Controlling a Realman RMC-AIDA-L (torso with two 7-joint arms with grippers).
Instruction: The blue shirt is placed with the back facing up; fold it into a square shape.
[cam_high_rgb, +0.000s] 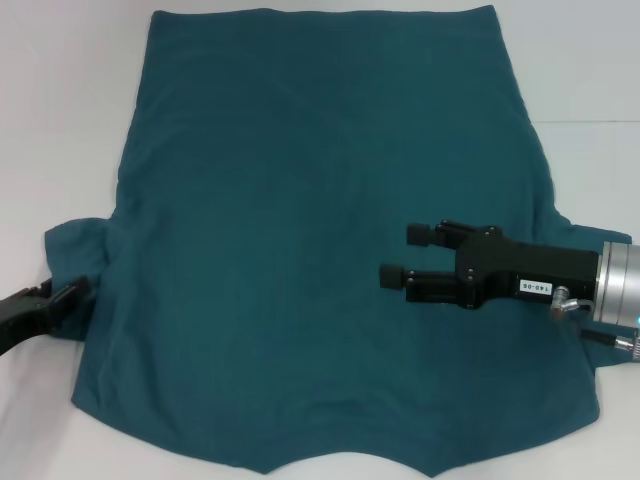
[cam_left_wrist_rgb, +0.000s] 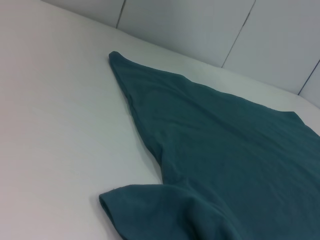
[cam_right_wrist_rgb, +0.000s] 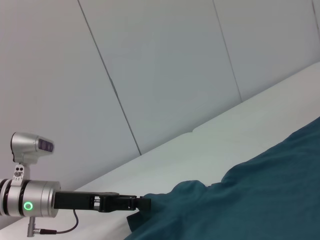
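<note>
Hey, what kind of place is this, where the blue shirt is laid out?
Probably a robot test bench, not a home: the blue shirt lies on a plain white table backed by bare panelled walls, with the left gripper and right gripper over it.

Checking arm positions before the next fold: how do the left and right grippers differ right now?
The left gripper sits low at the left sleeve edge of the blue shirt, fingers closing at the fabric; the right gripper is over the shirt's body, fingers open and empty. The left shows mostly just its tip at the frame edge; the right shows fully, with its silver wrist. Both are black and point inward.
</note>
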